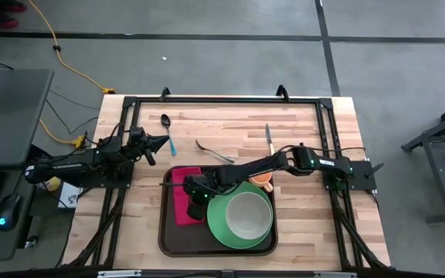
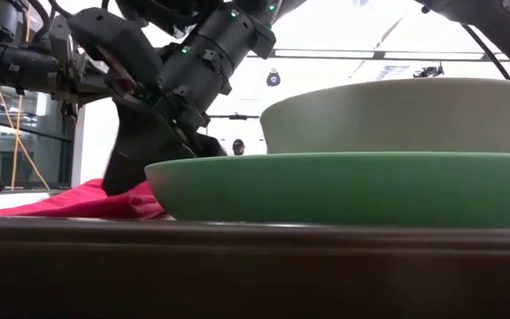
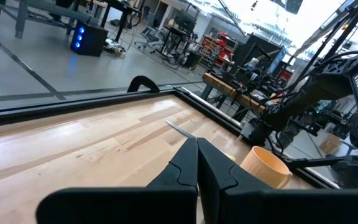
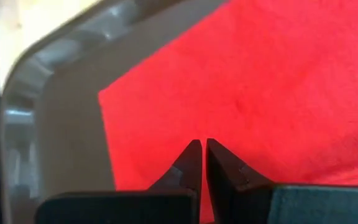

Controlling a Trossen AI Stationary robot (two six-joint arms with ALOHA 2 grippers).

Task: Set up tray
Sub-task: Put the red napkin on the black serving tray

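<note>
Over the red napkin in the tray, right gripper hovers, fingers pressed together, empty; left gripper, also pinched closed, waits at table's left.

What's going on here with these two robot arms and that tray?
They are laying out a meal tray. The brown tray already holds a red napkin and a green plate with a pale bowl on it. The right gripper reaches across to the napkin, jaws nearly closed just above the cloth. The left gripper waits, jaws shut, by the table's left edge. A blue-handled spoon, a fork, a knife and a tan cup are on the table, outside the tray.
</note>
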